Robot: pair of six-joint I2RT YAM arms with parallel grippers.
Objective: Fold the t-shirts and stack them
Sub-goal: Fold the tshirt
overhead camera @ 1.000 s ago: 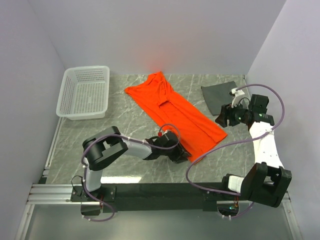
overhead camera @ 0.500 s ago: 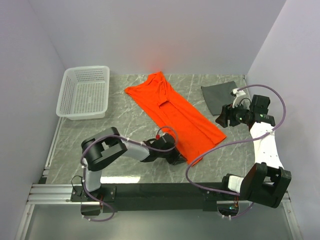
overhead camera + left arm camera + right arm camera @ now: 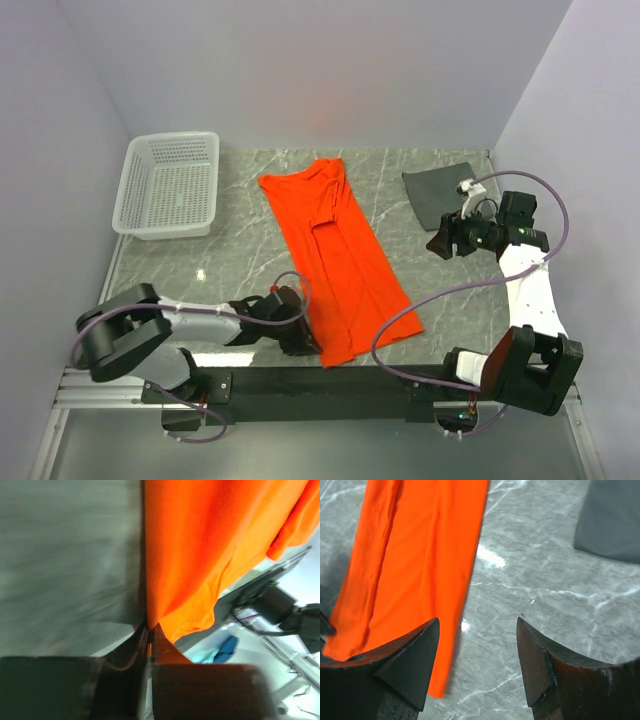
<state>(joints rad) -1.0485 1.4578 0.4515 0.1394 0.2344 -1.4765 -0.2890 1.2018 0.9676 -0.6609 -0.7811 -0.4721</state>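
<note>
Two t-shirts on the table [image 3: 230, 250], one orange t-shirt [image 3: 340, 260] long in the middle, one dark grey t-shirt [image 3: 437, 190] upper right, one white basket [image 3: 170, 185] upper left, left hand [image 3: 308, 345] pinching the orange t-shirt's near corner, right hand [image 3: 441, 243] wide, holding nothing, near the dark grey t-shirt

The left wrist view shows the worktop [image 3: 65, 555] smeared with blur and the orange t-shirt [image 3: 200, 545] cut by its top edge; the right wrist view crops the grey t-shirt [image 3: 612, 520] at the corner.
</note>
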